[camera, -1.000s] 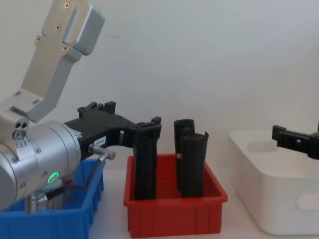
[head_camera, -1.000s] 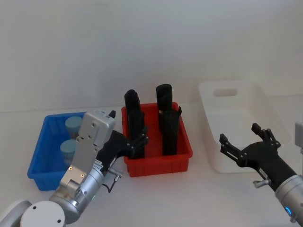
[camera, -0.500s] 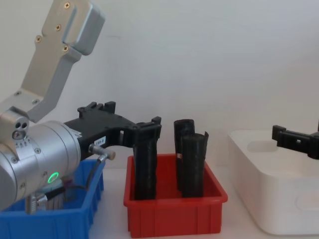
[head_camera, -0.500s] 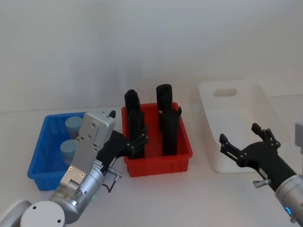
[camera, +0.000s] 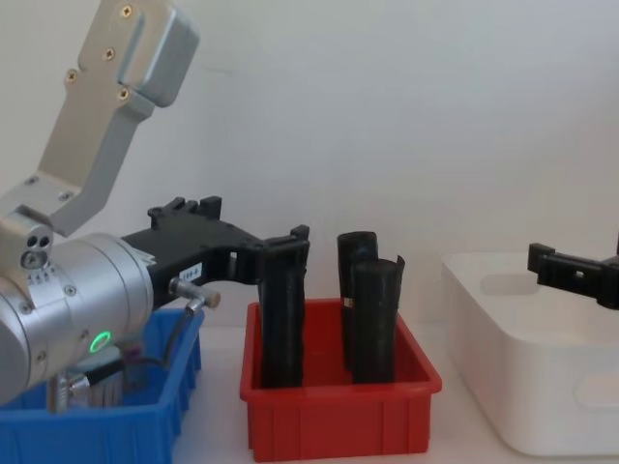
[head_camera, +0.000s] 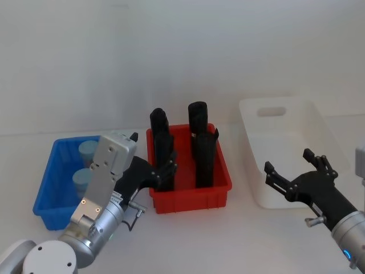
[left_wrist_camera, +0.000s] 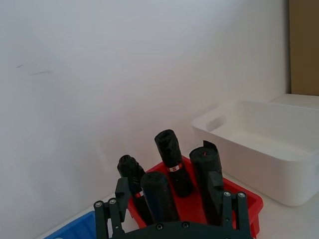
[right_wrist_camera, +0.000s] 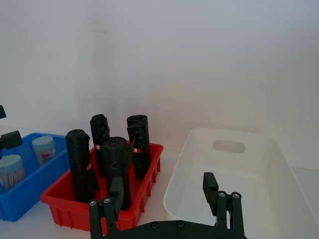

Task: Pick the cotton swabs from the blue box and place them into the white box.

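Left gripper (head_camera: 154, 153) — spread wide — hovers just right of the cotton swabs (head_camera: 84, 179).

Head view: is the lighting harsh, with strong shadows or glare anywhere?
Head view: soft, even light, no hard shadows or glare; the white box nearly blends into the pale table. Chest view: a small green lamp glows on the left arm.

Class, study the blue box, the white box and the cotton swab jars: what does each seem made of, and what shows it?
The blue box: probably moulded plastic, smooth, evenly coloured, with a rimmed edge. The white box: likely plastic too, smooth, with rounded corners and a moulded handle cutout. The cotton swab jars: apparently clear plastic under pale blue lids; glass cannot be ruled out.
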You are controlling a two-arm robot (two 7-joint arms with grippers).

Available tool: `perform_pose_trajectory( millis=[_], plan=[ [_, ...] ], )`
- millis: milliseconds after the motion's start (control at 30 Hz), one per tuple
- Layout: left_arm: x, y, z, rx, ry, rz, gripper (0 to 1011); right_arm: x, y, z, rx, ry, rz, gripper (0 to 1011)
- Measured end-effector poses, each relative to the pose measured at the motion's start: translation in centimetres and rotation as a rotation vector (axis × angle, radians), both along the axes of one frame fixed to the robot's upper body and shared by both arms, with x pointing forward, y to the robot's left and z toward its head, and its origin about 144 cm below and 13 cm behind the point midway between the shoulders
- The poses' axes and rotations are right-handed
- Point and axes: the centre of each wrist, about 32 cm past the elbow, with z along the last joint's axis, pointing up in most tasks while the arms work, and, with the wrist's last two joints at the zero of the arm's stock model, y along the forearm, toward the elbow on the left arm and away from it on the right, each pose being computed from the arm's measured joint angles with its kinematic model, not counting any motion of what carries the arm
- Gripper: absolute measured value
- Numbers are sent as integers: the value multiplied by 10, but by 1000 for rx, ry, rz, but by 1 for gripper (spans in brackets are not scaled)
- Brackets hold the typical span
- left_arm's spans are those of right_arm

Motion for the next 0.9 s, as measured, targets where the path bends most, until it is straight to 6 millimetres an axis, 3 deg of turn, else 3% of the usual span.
perform_pose_trajectory(
  millis=[900],
  plan=[
    [45,55,-5,-48,160,138,1004,0,0,0,0,0,0,1002]
  ],
)
